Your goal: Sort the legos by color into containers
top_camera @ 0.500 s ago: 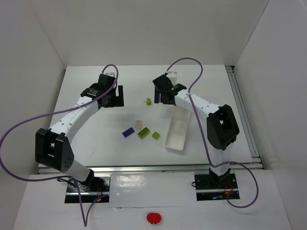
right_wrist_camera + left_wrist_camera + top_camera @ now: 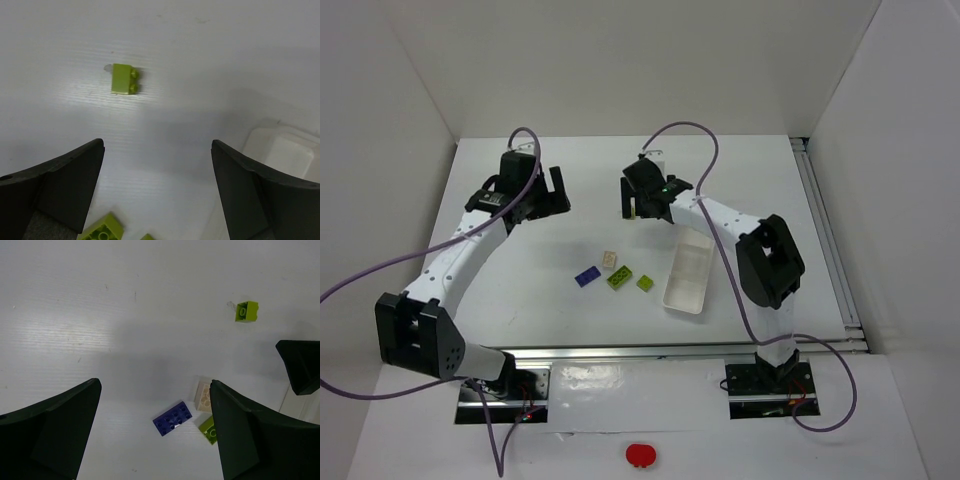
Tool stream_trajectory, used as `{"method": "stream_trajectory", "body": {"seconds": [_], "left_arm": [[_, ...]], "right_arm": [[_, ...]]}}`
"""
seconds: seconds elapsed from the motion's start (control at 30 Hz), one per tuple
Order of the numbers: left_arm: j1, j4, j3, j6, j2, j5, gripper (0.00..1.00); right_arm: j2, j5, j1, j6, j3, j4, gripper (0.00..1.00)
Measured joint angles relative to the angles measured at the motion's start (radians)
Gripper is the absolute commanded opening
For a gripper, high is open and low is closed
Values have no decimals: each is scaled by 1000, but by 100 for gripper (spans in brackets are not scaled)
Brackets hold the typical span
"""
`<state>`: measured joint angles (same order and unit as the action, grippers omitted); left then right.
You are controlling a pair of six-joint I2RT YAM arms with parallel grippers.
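Tabletop (image 2: 520, 270), right end effector (image 2: 633, 205) farther left

White table (image 2: 552, 302) with scattered legos (image 2: 619, 279) and white tray (image 2: 683, 302)

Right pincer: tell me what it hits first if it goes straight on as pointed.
Probably bare table: the right pincer, open, points down at it. The small green brick lies further ahead, slightly left of that line; depth is unclear.
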<state>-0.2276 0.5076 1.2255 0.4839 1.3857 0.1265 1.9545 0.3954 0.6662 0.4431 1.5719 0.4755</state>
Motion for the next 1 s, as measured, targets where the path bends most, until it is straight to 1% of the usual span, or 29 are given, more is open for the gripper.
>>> {"method": "stream_trajectory", "body": {"seconds": [0.1,0.23,0.33,0.37,0.4,0.5,0.6,0.73,0.77,0.8,0.83,0.9,1.0], "left_arm": [[13,19,17,-2,21,-8,99],[15,48,18,-2,32,-24,99],[16,55,18,-5,32,-29,98],[19,56,18,-6,32,-31,98],[21,58,18,-6,32,-35,98],[27,64,18,-6,32,-37,98],[33,68,18,-6,32,-39,98],[37,69,18,-6,32,-47,98],[37,69,18,-6,32,-47,98],[37,69,18,-6,32,-48,98],[37,69,18,-6,32,-49,98],[37,69,18,-6,32,-51,98],[37,69,18,-6,32,-53,98]], "right_arm": [[41,-35,9,-12,40,-26,94],[146,-68,13,-23,140,-61,94],[242,-77,10,-26,231,-69,88],[270,-79,10,-26,257,-70,83],[299,-80,10,-26,280,-71,80],[373,-79,9,-17,339,-65,77],[413,-61,9,-11,370,-53,74],[425,-27,9,5,380,-43,62],[425,-21,9,8,380,-43,53],[425,-16,9,8,380,-43,49],[425,-13,9,13,380,-42,46],[425,-8,9,21,380,-41,45],[425,-6,9,27,380,-41,36]]}}
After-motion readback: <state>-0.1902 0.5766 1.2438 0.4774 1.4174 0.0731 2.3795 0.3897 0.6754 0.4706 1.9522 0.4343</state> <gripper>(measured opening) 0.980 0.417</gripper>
